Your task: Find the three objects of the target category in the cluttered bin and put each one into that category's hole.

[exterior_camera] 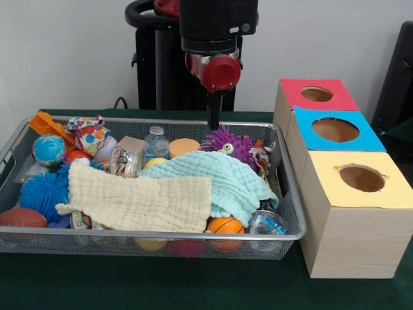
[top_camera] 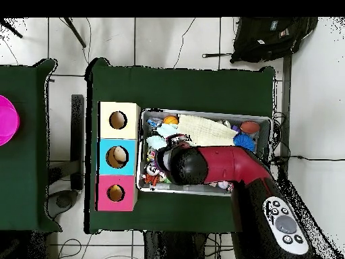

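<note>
In the front view, an orange ball (exterior_camera: 226, 225) lay at the near edge of the wire bin (exterior_camera: 293, 213), beside a cream cloth (exterior_camera: 139, 201) and a mint cloth (exterior_camera: 222, 184). Behind them sat a purple spiky toy (exterior_camera: 227, 141). The gripper (exterior_camera: 213, 124) hung upright over the bin's far rim, arm descending from above; whether its claw was wide or narrow I cannot tell. Right of the bin stood the yellow box (exterior_camera: 358, 219), blue box (exterior_camera: 335, 132), red box (exterior_camera: 316, 95), nearest to farthest.
</note>
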